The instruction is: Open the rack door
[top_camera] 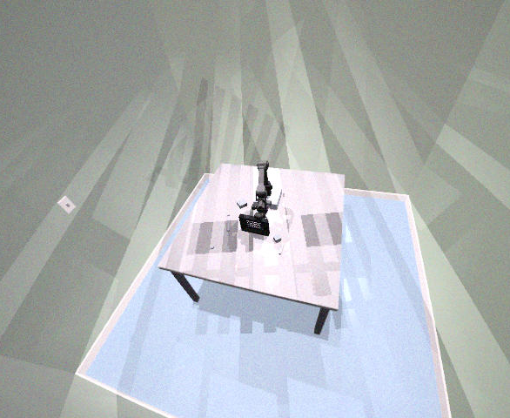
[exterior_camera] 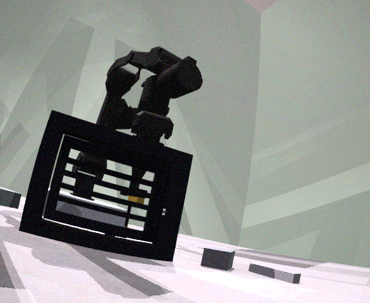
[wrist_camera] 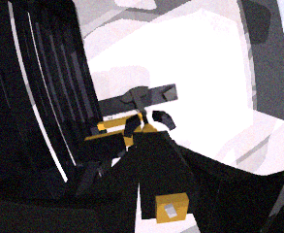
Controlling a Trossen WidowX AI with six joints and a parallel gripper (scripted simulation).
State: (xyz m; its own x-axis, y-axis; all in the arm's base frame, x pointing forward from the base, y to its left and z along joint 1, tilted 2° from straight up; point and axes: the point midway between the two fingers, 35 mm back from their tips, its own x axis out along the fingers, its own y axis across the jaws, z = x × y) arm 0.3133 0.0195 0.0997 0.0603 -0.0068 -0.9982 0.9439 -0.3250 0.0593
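Observation:
The black barred door [top_camera: 253, 224] [exterior_camera: 57, 182] stands shut in its black frame [top_camera: 255, 232] [exterior_camera: 36, 182], with a thin light gap along its left side and bottom in the exterior view. The upright handle [exterior_camera: 135, 199] [wrist_camera: 172, 208], black with yellow parts, is on the arm's side of the door, seen through the bars. My gripper [exterior_camera: 139, 172] [wrist_camera: 153, 151] comes down on it from above. In the wrist view its dark fingers close in on both sides of the handle; it looks shut on it. The exact contact is dark, and the handle's turn angle cannot be told.
On the table [top_camera: 309, 279] a grey block [top_camera: 277, 238] [exterior_camera: 218, 259] and a flat bar [top_camera: 281, 248] [exterior_camera: 274, 273] lie beside the frame's right side. Another block [top_camera: 242, 204] [exterior_camera: 2, 196] lies to the left. A white slab [top_camera: 275, 198] lies behind, by the arm.

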